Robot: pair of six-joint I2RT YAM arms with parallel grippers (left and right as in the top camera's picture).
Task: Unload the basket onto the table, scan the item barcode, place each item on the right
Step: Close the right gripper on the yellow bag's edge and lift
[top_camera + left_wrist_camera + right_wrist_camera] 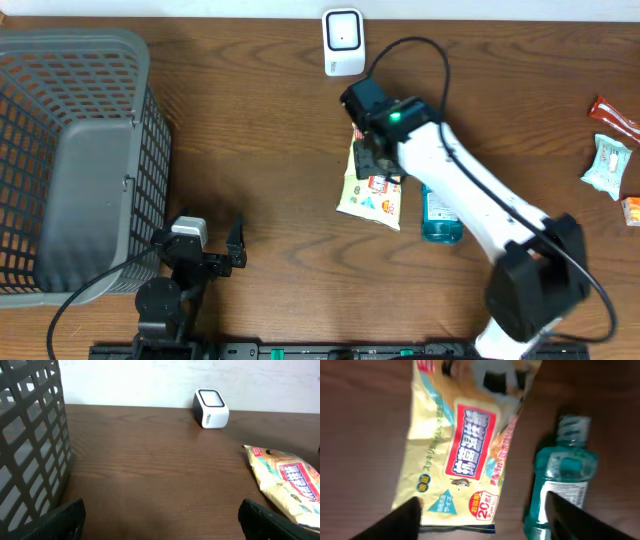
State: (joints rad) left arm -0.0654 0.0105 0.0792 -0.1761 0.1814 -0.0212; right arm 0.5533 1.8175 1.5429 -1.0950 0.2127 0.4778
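Right end effector (490, 515), spread and empty, hovers over the wipes pack (465, 445), likely at pickup; next it should pinch the pack and show its barcode to the scanner (343, 42).

The table (250, 150) is evenly and softly lit, and only faint shadows are cast on it. The right wrist view is blurred throughout, the yellow packet (465, 445) and the bottle (565, 475) being rendered soft and smeared.
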